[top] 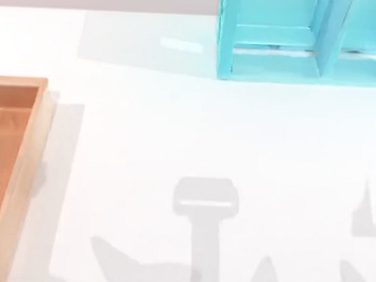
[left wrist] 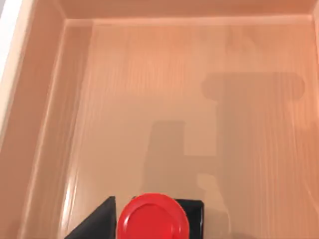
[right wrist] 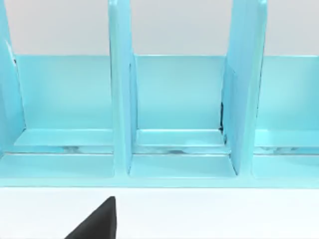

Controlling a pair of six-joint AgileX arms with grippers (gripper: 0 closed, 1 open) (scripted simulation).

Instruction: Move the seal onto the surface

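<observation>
a dark finger point(left wrist: 94, 221) of the left claw is seen just beside the seal point(left wrist: 152, 219), over the floor of the wooden tray point(left wrist: 45, 99); whether that claw is apart or clamped on the seal cannot be told. the seal is seen from above inside the tray, its red knob over its black base. a dark finger point(right wrist: 97, 221) of the right claw is held over the white table point(top: 176, 128), facing the light-blue shelf unit point(right wrist: 119, 99); its state cannot be told.
</observation>
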